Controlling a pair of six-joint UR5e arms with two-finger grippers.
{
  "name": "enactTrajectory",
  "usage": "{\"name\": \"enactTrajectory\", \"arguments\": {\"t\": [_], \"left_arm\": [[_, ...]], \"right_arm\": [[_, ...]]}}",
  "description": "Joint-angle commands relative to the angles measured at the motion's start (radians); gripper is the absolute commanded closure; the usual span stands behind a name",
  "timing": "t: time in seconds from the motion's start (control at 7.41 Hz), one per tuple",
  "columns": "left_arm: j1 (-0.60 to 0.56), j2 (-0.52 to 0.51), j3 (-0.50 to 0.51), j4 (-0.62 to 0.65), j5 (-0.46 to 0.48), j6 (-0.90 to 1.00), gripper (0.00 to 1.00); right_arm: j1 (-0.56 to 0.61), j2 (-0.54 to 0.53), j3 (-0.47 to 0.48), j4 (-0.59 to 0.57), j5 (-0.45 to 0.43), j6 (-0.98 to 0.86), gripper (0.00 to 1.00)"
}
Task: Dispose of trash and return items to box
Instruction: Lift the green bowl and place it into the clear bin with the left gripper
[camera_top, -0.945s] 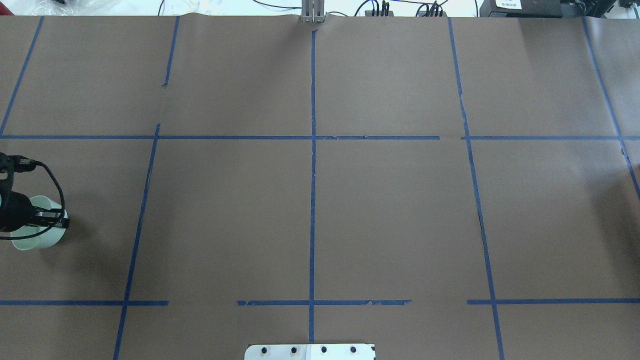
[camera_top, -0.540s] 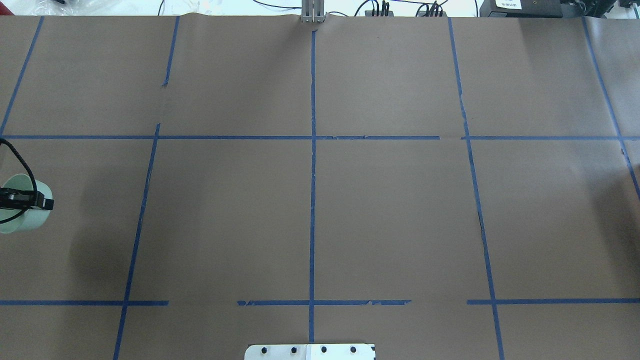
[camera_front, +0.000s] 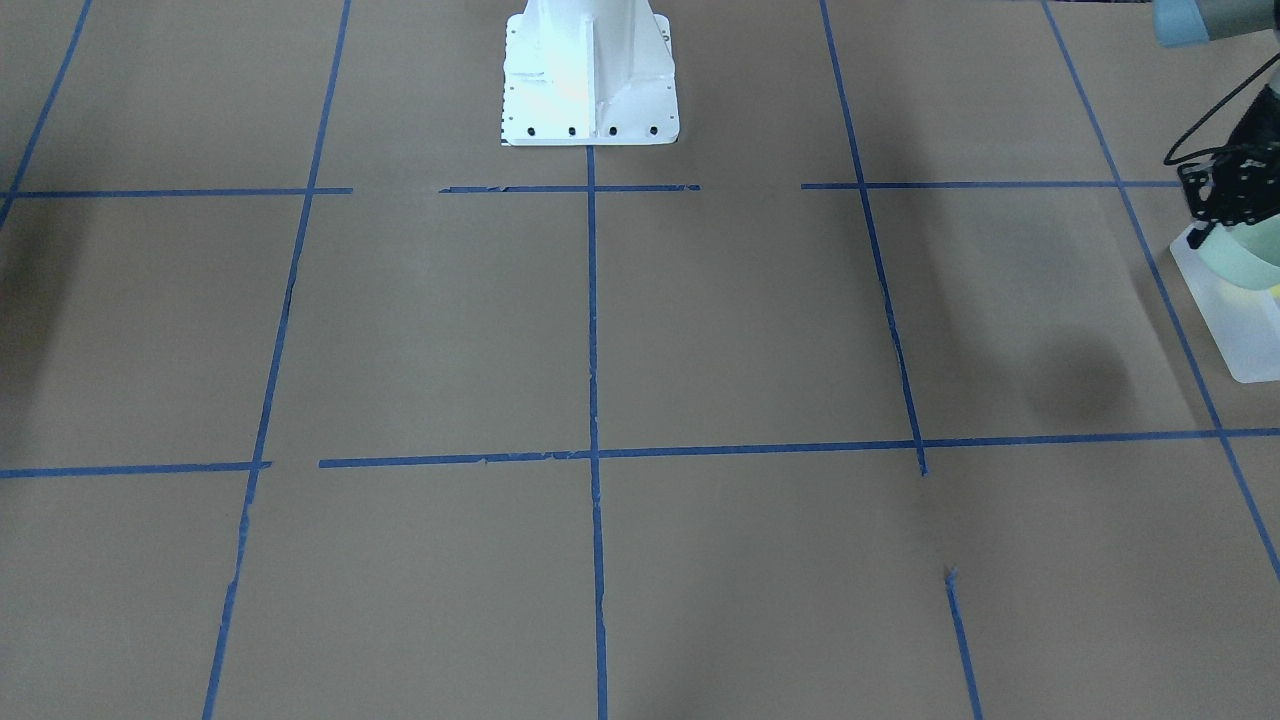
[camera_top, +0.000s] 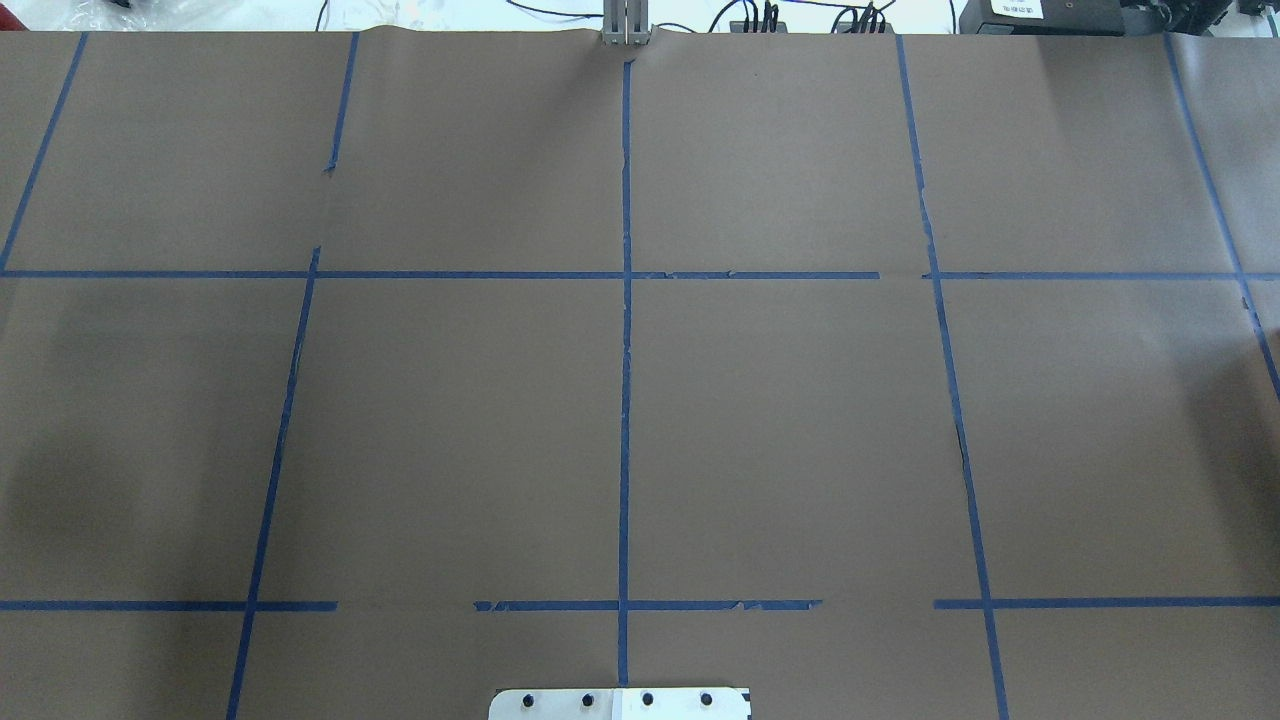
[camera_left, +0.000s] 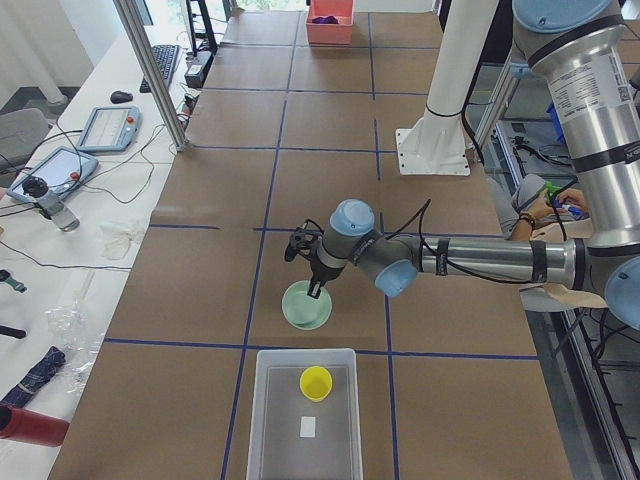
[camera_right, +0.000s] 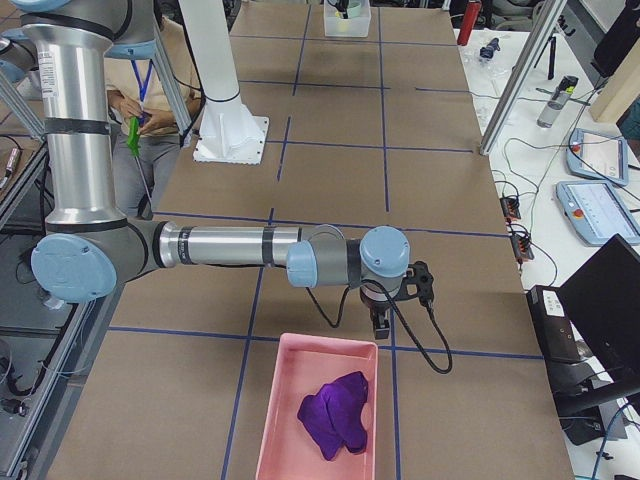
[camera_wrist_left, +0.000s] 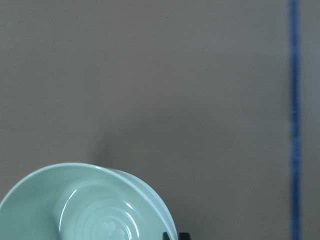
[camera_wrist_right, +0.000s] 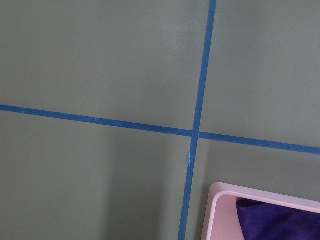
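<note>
One item outstanding: the mint bowl (camera_left: 300, 310), clamped at its rim by the left gripper (camera_left: 318, 291), is held rim-up just outside the box (camera_left: 275, 430), at its wall toward the centre of the table (camera_left: 330, 130) (yellow cup (camera_left: 316, 382) already inside). Left forearm near level, wrist pointing down. The right gripper (camera_right: 381, 324), well away from the box, cannot be judged open or closed.

Front view, 3 o'clock edge: the box (camera_front: 1240, 340) is cut off, its outer wall out of frame. The bowl (camera_front: 1240, 262), held at the rim by the left gripper (camera_front: 1210, 225), is partly covered by it and clipped by the same edge.

Left wrist view: bowl cut at 7 o'clock; two dark fingertips (camera_wrist_left: 176, 236) barely enter at 6.

Right wrist view, 5 o'clock: pink tray (camera_wrist_right: 260, 192) and purple cloth (camera_wrist_right: 280, 220) both clipped.

Right-side view: right gripper (camera_right: 381, 325) too small to read the finger gap.

Left-side view: white scrap (camera_left: 308, 427) in the box, too small to identify.
</note>
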Motion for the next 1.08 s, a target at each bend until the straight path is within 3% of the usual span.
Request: {"name": "enactTrajectory", "arguments": {"t": [0.0, 0.13, 0.4, 0.81, 0.94], "left_arm": [[-0.202, -0.067, 0.251, -0.01, 0.03, 0.416, 1.0], [-0.266, -0.13, 0.379, -0.01, 0.031, 0.535, 1.0], [-0.316, -0.17, 0.553, -0.077, 0.043, 0.591, 1.0], [-0.319, -0.218, 0.668, -0.102, 0.024, 0.582, 1.0], [-0.319, -0.22, 0.679, -0.102, -0.028, 0.578, 1.0]], "right_arm": [[0.0, -0.004, 0.0, 0.002, 0.02, 0.0, 0.0], [0.0, -0.004, -0.002, 0.003, 0.02, 0.0, 0.0], [0.0, -0.006, -0.002, 0.003, 0.02, 0.0, 0.0], [0.0, -0.024, -0.003, 0.005, 0.02, -0.002, 0.0], [0.0, -0.027, -0.003, 0.005, 0.02, -0.002, 0.0]]}}
